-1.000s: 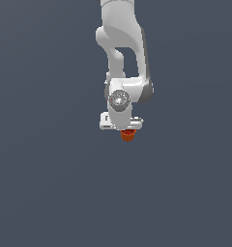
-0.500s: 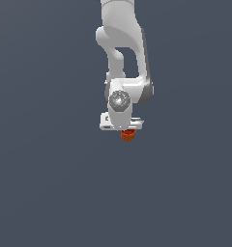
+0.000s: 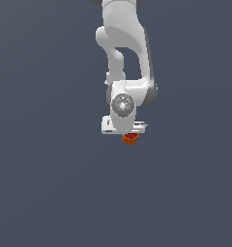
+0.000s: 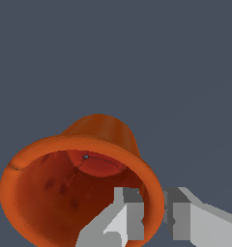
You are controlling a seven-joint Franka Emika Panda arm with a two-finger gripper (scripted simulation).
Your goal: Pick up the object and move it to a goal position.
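Observation:
The object is a small orange-red cup (image 3: 130, 139) with a wider rim. In the exterior view it shows just under the white gripper (image 3: 127, 132), partly hidden by the hand. In the wrist view the cup (image 4: 79, 178) takes up the lower left of the frame, open mouth toward the camera. The gripper (image 4: 154, 212) is shut on the cup's rim: one finger (image 4: 123, 217) sits inside the cup and the other finger (image 4: 185, 214) outside it, with the rim wall pinched between them.
A plain dark grey-blue surface (image 3: 50, 183) lies all around. The white arm (image 3: 123, 48) reaches down from the top of the exterior view. No other object shows.
The arm and the held cup have barely moved; the cup stays pinched under the gripper at nearly the same place.

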